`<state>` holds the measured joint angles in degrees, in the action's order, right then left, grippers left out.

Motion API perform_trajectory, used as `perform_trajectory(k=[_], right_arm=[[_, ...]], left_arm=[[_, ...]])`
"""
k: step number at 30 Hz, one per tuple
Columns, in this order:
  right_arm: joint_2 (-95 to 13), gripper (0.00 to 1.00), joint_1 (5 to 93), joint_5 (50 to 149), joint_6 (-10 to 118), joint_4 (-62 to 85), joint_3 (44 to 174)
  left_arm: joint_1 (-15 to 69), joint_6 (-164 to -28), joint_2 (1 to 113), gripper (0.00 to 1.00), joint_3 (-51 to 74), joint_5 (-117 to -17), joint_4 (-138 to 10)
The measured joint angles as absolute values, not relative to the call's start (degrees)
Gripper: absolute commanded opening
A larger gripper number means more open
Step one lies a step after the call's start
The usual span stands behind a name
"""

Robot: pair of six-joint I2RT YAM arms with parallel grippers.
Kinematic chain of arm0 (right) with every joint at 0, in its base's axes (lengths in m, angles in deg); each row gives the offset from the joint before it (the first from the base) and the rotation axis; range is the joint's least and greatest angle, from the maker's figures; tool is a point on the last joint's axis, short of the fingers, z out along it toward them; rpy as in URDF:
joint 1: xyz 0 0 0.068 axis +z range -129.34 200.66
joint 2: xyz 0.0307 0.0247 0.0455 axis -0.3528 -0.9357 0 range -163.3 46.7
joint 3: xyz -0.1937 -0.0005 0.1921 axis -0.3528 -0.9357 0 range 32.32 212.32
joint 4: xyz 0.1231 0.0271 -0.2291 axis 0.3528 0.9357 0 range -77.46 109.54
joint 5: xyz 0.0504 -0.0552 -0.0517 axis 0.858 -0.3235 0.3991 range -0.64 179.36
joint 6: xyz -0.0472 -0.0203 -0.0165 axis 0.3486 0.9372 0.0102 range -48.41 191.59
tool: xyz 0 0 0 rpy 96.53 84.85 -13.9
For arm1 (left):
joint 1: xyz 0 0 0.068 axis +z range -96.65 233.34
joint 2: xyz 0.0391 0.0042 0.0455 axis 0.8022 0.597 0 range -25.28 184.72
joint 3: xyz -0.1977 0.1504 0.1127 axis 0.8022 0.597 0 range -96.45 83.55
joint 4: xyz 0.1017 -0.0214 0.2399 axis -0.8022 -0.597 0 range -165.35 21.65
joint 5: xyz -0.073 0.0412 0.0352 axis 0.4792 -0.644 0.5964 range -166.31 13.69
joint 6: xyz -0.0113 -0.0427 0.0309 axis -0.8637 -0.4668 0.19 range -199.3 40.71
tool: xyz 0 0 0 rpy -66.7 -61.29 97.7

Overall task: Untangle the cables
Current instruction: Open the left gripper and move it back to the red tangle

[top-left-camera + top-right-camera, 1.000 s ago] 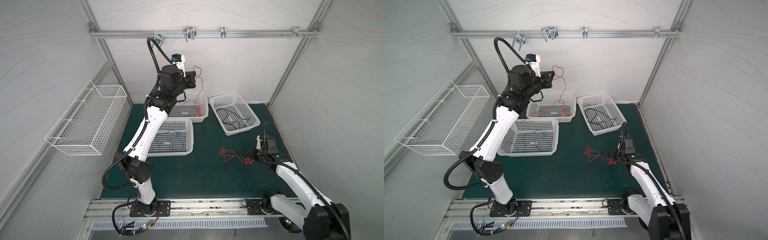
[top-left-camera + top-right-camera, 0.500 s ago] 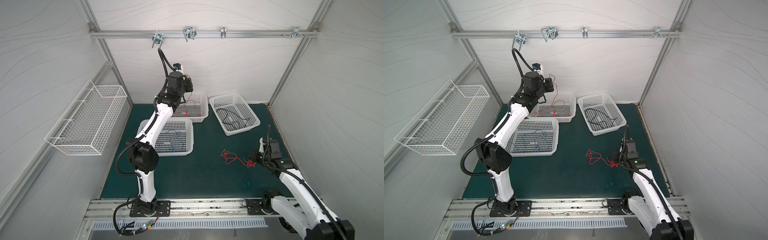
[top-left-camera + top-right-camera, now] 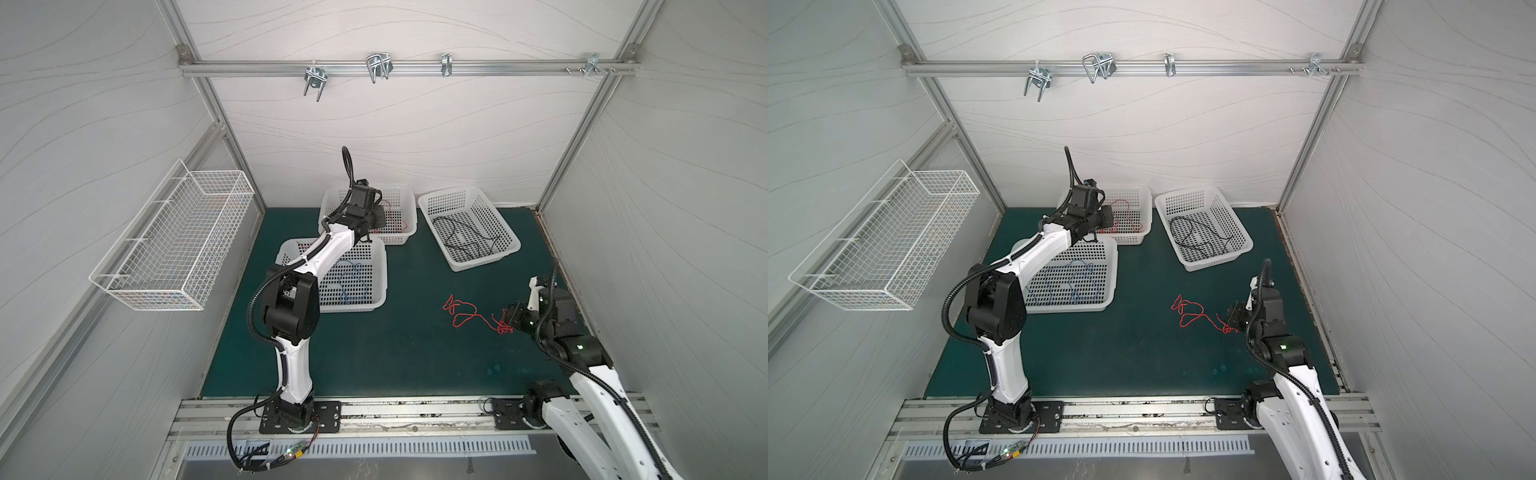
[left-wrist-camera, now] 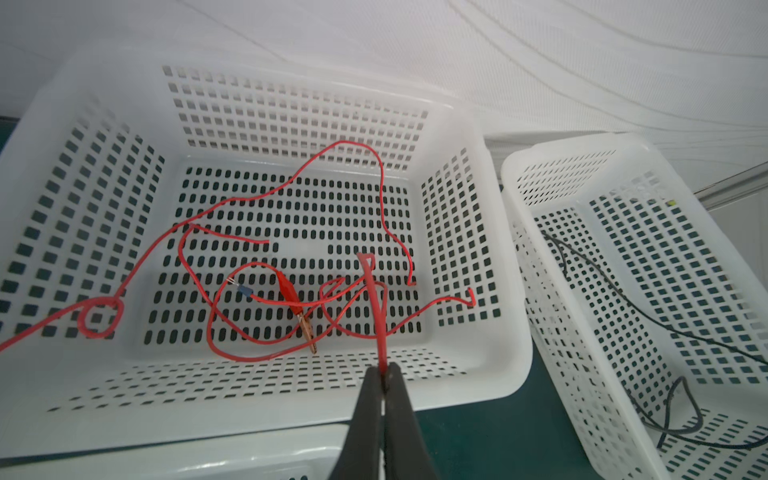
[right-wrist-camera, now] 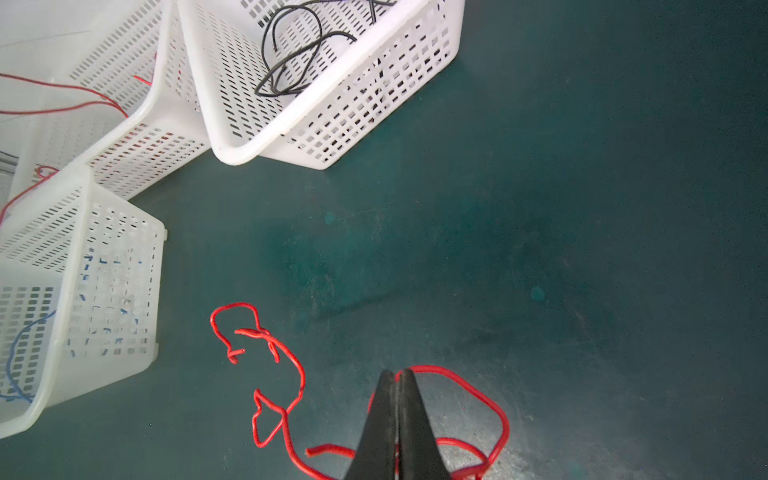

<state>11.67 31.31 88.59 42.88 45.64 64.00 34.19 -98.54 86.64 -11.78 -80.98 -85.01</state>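
Left pincer [image 4: 384, 376] clamps red cable [image 4: 376, 311] over basket [image 4: 498, 365]; right pincer [image 5: 397, 374] pinches mat cable [image 5: 434, 368].

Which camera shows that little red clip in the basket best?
The left wrist view: the red clip lies close and sharp on the basket floor. In both top views it is too small to find; the right wrist view misses it.

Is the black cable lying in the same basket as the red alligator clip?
No, the black cable lies in the neighbouring basket, while the alligator clip lies among red cables.
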Motion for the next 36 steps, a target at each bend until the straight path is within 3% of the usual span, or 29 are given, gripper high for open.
perform_trajectory(k=[10,16,18,36], right_arm=[[11.1,0.0,31.3,89.4,43.6,47.3,64.7],[10.8,0.0,31.3,89.9,44.1,47.4,64.9],[10.4,0.0,31.3,90.2,44.1,47.4,64.9],[6.2,0.0,31.3,93.9,44.1,43.0,66.2]], left_arm=[[34.2,-98.3,86.6,0.41,-9.1,-79.1,-85.9],[34.1,-97.7,86.0,0.8,-8.9,-77.9,-87.8],[33.9,-97.0,84.9,0.99,-8.5,-77.3,-88.5],[18.0,-91.5,69.6,0.99,8.0,-68.5,-84.1]])
